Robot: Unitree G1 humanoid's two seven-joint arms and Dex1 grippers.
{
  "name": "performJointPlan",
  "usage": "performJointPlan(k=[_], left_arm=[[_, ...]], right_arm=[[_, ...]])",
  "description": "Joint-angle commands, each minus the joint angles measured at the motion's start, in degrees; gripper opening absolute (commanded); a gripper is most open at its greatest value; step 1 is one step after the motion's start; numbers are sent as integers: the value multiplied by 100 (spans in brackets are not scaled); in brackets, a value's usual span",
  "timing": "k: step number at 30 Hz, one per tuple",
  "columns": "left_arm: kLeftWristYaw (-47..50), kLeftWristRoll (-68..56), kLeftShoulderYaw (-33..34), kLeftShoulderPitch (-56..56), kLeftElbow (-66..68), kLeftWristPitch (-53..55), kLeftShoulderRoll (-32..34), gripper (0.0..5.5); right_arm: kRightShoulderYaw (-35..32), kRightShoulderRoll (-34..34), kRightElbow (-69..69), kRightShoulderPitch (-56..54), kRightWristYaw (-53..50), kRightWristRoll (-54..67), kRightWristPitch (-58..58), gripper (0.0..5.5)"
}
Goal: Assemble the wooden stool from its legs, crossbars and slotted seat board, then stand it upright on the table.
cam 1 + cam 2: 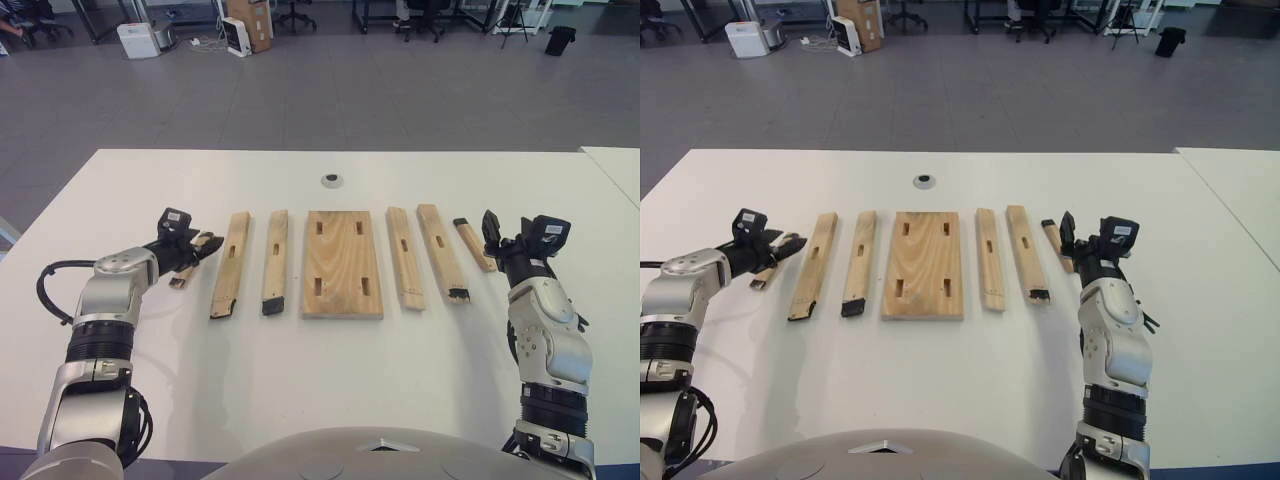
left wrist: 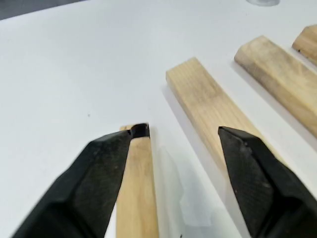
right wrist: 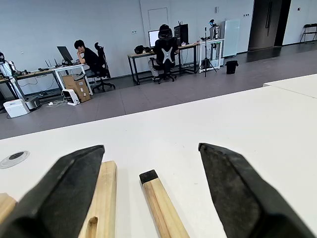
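Note:
The slotted seat board (image 1: 343,263) lies flat at the table's middle. Two legs (image 1: 232,263) (image 1: 275,260) lie to its left and two more (image 1: 405,270) (image 1: 441,252) to its right, all flat and parallel. A short crossbar (image 1: 182,277) lies at the far left, and my left gripper (image 1: 200,246) stands open over it, so the bar (image 2: 136,198) sits between the fingers close to one pad (image 2: 99,178). Another short crossbar (image 1: 472,244) lies at the far right. My right gripper (image 1: 497,238) is open above the table just beside it, the bar (image 3: 161,208) lying lower than its fingers (image 3: 237,198).
A round cable grommet (image 1: 332,180) sits in the table behind the board. The white table (image 1: 330,380) has bare surface in front of the parts. A second table (image 1: 615,165) adjoins at the right. Open floor with desks and chairs lies beyond.

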Motion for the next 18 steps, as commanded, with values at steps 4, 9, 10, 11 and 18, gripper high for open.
performJointPlan(k=[4,9,10,11,18], left_arm=[[225,154,228,-36,17,-256,138,322],[-109,251,34,333,-14,-73,320,322],[-132,303,-13,327,44,-102,356,322],[-135,347,-40,301,129,-149,379,322],[-372,388,-160,372,336,-165,362,322]], right_arm=[[-55,127,-167,195,-134,32,50,355],[-102,191,-268,352,-185,50,7,355],[-119,208,-287,389,-189,49,4,355],[-128,223,-296,411,-190,43,3,355],[-125,232,-372,418,-227,32,65,355]])
